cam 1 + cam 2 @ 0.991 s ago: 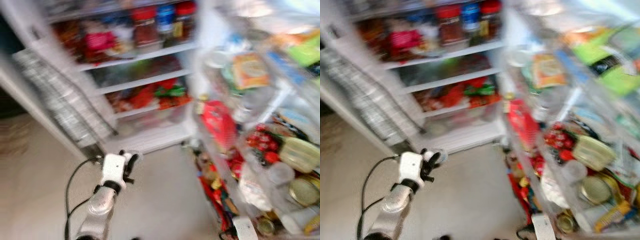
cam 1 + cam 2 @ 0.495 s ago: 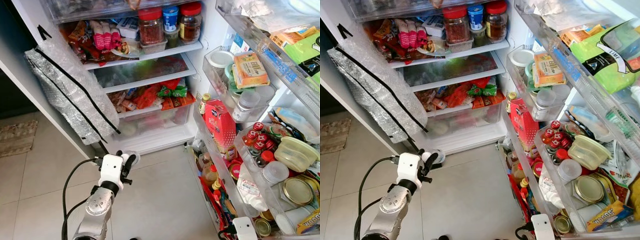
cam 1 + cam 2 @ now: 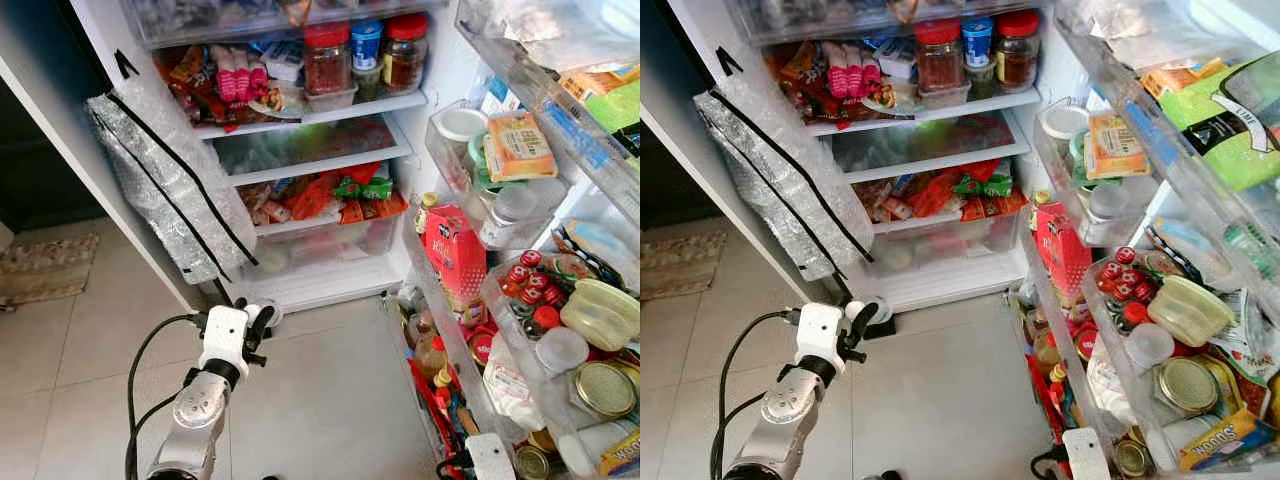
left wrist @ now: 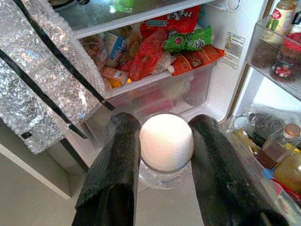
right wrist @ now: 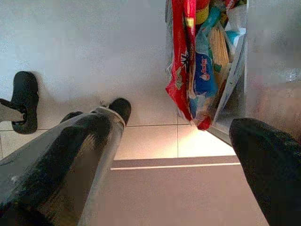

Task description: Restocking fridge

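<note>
Fridge (image 3: 300, 170) stands open and crammed at 12 o'clock, its door bins (image 3: 520, 330) packed at 3 o'clock, so squeezing another item in could knock jars or packets out. Left gripper (image 4: 162, 155) is clenched on a small white-lidded jar (image 4: 165, 143), held low at 7 o'clock before the bottom drawer (image 4: 155, 94); the round lid sits between smooth fingers and might slip on the lift. Right gripper (image 5: 178, 155) hangs released over the floor at 5 o'clock, close to the door's hanging packets (image 5: 197, 66), which it could snag.
</note>
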### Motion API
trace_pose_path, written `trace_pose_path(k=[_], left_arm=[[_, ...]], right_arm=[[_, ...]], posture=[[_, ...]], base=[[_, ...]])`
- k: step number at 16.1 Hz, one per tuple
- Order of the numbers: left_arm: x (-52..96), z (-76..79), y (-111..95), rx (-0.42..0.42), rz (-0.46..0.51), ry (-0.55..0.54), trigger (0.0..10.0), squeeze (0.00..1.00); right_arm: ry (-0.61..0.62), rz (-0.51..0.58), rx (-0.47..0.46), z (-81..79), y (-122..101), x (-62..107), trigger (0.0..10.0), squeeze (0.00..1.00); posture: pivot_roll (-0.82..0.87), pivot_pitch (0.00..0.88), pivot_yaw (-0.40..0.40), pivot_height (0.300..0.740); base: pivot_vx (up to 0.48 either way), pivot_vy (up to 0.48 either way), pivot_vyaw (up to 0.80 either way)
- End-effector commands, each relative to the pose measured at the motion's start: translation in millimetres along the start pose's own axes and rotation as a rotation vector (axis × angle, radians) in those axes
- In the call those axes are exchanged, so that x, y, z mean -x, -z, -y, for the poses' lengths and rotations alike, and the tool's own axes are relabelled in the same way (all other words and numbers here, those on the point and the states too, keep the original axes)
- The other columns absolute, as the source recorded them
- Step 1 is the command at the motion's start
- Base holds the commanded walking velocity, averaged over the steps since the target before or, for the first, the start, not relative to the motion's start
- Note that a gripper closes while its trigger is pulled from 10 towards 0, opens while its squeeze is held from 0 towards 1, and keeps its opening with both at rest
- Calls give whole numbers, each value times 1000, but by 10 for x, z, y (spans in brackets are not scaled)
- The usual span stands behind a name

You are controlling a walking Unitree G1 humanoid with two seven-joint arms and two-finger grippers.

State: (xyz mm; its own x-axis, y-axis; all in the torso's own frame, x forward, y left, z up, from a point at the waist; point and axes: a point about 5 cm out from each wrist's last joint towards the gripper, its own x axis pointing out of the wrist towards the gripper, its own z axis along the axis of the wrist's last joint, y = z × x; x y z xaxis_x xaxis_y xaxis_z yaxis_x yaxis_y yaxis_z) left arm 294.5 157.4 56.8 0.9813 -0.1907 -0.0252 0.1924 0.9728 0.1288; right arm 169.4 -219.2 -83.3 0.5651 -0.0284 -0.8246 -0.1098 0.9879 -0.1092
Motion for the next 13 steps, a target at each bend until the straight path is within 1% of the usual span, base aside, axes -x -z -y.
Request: trace_pose_path(k=[1,7,13], left_arm=[[14,-11,35,7,-24,-3,10000,0],[12,-16,35,9,-28,-1,10000,0],[12,-7,35,6,-32,8,10000,0]], right_arm=[[-3,-22,-8,-16,59,8,10000,0],[-5,-24,-17,-32,56,4,10000,0],[-11,-27,-26,-42,62,4,10000,0]], posture=[[-10,171,10,740],[-8,176,13,740],[-6,178,16,740]], base=[[0,0,0],[0,0,0],[256,0,0]])
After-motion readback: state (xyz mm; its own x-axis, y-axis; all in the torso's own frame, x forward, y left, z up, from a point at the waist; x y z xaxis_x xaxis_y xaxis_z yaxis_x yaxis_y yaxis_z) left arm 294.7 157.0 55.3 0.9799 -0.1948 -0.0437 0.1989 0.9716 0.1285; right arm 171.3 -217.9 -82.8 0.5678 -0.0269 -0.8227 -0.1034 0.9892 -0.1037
